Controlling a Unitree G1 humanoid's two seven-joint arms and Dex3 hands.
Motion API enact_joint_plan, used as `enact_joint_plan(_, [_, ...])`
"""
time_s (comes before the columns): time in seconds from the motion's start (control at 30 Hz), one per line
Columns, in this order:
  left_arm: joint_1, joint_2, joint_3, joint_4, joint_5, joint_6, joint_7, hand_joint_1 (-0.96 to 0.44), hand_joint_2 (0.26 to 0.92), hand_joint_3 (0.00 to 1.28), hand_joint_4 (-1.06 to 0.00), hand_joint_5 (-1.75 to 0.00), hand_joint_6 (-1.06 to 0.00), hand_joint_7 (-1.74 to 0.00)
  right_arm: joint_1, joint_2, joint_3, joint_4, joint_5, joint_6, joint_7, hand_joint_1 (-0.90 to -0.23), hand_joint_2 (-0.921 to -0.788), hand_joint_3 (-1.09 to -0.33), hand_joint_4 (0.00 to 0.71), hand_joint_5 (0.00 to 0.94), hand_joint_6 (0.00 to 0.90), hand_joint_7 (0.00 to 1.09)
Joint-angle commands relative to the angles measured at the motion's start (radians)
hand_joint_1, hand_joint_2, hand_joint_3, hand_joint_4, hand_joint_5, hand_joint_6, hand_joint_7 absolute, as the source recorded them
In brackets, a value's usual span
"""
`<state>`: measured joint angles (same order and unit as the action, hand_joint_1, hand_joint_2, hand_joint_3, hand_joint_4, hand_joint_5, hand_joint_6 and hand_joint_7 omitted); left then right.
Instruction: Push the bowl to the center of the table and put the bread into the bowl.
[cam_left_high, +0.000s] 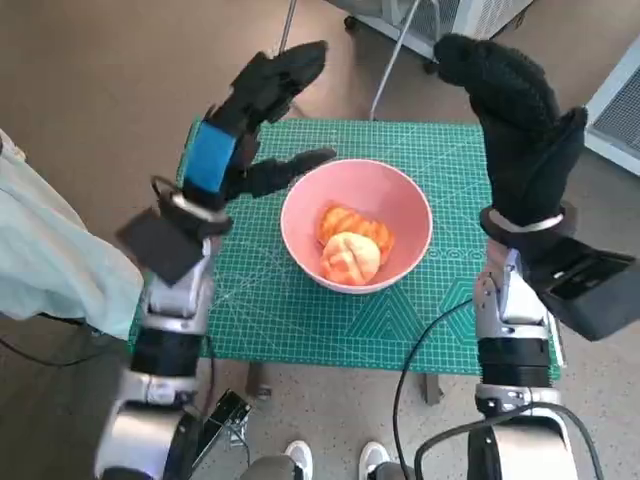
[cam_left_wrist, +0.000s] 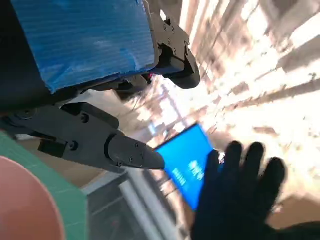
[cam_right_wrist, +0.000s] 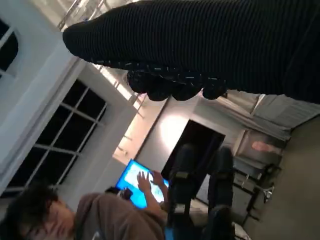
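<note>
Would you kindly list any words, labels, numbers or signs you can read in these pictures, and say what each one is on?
None can be read.
The green cutting mat carries grid lines only; any printed figures are too small.
The blue screen shows pale marks, too blurred to read.
The blue tape on the left hand is blank.

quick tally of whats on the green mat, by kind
pink round bowl: 1
orange-and-cream bread pieces inside the bowl: 2 (golden-orange one, paler cream one)
total: 3 things on the green cutting mat
</note>
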<state>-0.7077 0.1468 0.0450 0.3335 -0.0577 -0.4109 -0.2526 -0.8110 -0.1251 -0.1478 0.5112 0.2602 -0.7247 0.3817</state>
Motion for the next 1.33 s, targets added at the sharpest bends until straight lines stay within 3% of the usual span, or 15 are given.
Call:
enact_joint_plan(0.03, [0.029, -0.011, 0.008, -0.058, -0.011, -0.009, 0.023, -0.36, 0.921, 0.17, -0.38, -0.03, -0.15, -0.58, 0.005, 0.01, 0.01, -0.013, -0.035, 0.02, -0.036, -0.653, -0.921, -0.75, 0.25, 0.006, -0.001, 0.77])
enact_joint_plan(0.3, [0.05, -0.007, 0.01, -0.073, -0.017, -0.024, 0.018, -0.36, 0.921, 0.18, -0.36, -0.02, -0.13, -0.61, 0.008, 0.007, 0.02, -0.026, -0.064, 0.02, -0.054, -0.653, -0.921, -0.768, 0.247, 0.004, -0.001, 0.76])
enact_joint_plan(0.73, [0.064, 0.016, 0.012, -0.092, -0.023, -0.027, 0.006, -0.34, 0.921, 0.18, -0.37, -0.02, -0.12, -0.63, 0.005, 0.006, 0.028, -0.031, -0.037, 0.042, -0.028, -0.638, -0.921, -0.768, 0.245, 0.003, -0.001, 0.75])
enact_joint_plan(1.33, [0.073, 0.027, 0.033, -0.14, -0.023, -0.029, 0.033, -0.35, 0.921, 0.18, -0.37, -0.02, -0.13, -0.65, 0.004, 0.008, 0.047, -0.029, -0.034, 0.042, -0.008, -0.638, -0.921, -0.765, 0.25, 0.005, -0.001, 0.75])
